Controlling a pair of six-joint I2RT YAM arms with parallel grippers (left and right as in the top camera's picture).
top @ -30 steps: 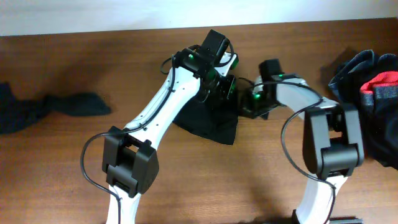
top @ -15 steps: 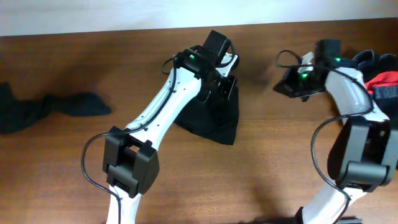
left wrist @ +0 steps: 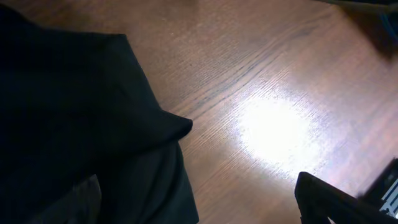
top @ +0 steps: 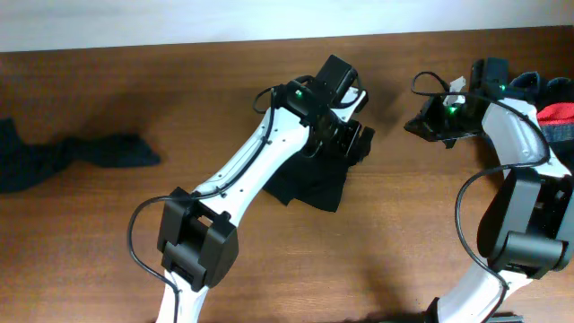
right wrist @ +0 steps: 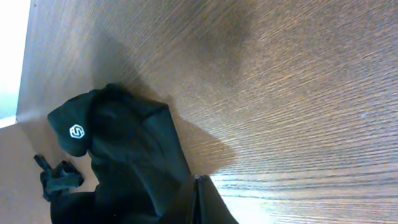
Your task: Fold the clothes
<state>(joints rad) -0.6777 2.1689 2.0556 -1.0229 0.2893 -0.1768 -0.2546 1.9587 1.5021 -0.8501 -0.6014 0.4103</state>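
Our left gripper (top: 348,142) hangs well above the wooden table (top: 179,81) with its fingers spread apart. In its wrist view one finger (left wrist: 329,200) shows at the lower right. The black garment (top: 309,187) lies crumpled right beneath this gripper and trails back toward the arm's base, with one corner bunched up at the gripper. Our right gripper (top: 429,121) sits apart from that garment, and its jaws are closed. Its wrist camera looks onto black fabric bearing a small white logo (right wrist: 77,132). Just to the right of this gripper is a heap of clothes (top: 558,121), red and dark blue. A dark cloth (top: 81,152) lies well away from the left gripper, near the table's far end.
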